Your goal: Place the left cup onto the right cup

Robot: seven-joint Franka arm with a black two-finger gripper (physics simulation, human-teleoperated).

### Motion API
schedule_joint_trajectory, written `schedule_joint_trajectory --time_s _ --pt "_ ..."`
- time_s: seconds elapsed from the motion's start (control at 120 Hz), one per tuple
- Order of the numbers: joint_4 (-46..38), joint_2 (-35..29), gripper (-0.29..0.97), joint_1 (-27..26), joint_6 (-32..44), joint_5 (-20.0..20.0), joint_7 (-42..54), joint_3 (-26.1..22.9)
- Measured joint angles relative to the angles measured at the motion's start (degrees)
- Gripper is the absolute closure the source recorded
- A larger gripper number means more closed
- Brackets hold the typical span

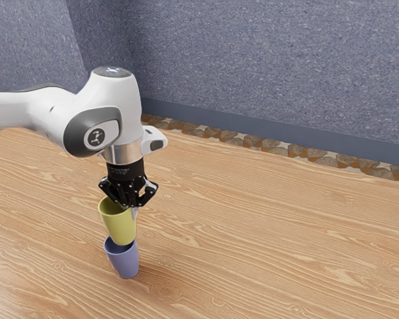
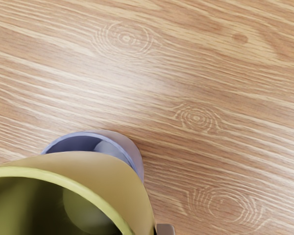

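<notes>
In the exterior view's lower left, the pincer (image 1: 128,199) grips the yellow-green cup (image 1: 118,222) by its rim, slightly tilted, its base entering the blue cup (image 1: 124,260) for stacking.

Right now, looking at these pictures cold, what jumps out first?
A yellow-green cup, tilted, with its base dipped into the mouth of a blue cup on the wooden table. The black end effector grips it by the rim from above, at the tip of a white arm coming in from the exterior view's left.
</notes>
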Motion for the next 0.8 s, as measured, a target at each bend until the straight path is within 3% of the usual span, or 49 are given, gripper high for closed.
schedule_joint_trajectory --time_s 0.8 --pt "-2.0 1.7 0.78 0.3 3.2 0.0 -0.1 0.1"
